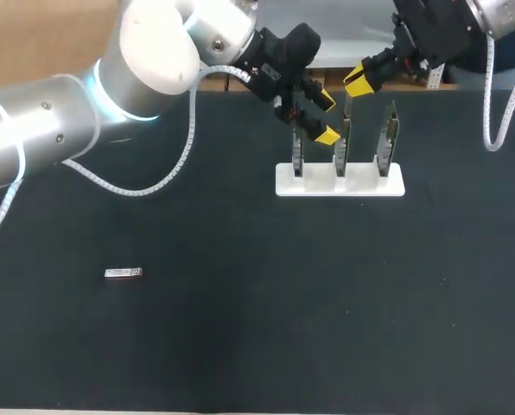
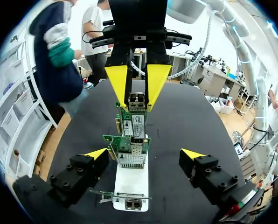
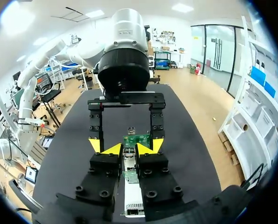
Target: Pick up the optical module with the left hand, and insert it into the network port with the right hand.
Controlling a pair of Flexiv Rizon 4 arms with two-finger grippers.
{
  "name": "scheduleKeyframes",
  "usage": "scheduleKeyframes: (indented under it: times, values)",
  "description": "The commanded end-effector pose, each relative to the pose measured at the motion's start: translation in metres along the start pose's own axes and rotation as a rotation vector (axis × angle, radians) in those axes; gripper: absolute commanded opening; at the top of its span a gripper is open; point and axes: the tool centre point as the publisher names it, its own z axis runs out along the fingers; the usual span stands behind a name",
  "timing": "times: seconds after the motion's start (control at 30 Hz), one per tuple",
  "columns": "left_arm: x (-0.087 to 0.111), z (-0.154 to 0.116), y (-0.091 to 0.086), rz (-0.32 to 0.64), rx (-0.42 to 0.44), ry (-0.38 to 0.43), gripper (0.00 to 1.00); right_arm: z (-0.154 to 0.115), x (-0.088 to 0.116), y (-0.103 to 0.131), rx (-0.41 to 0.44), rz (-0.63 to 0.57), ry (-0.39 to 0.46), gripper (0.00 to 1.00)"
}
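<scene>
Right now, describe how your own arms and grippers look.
Left arm: silver tube, white rounded joint, light-blue glowing ring. Right arm: silver. Each trails a white spiral-wrapped cable. Left gripper and right gripper: black, blocky, bolted, with yellow wedge tips.

Matte black rectangular tabletop (image 1: 240,346), flat and evenly lit, filling the head view from 3 round to 9 o'clock. Faint pale specks toward 4 o'clock. Thin light strip along the near edge at 6 o'clock. Straight far edge at 12.
</scene>
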Motion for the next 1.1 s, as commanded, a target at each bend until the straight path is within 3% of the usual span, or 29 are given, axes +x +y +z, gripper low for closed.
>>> scheduleKeyframes:
  times: [0.03,1.1]
  values:
    - [-0.0010,0.0001,0.0024,-0.001,0.005,0.005,1.00,0.0012,0.0005,0.0012,0.004,0.001,0.001,0.00]
    - [-0.0010,0.0001,0.0024,-0.001,0.005,0.005,1.00,0.0025,0.0044,0.0027,0.009,-0.002,0.004,0.00]
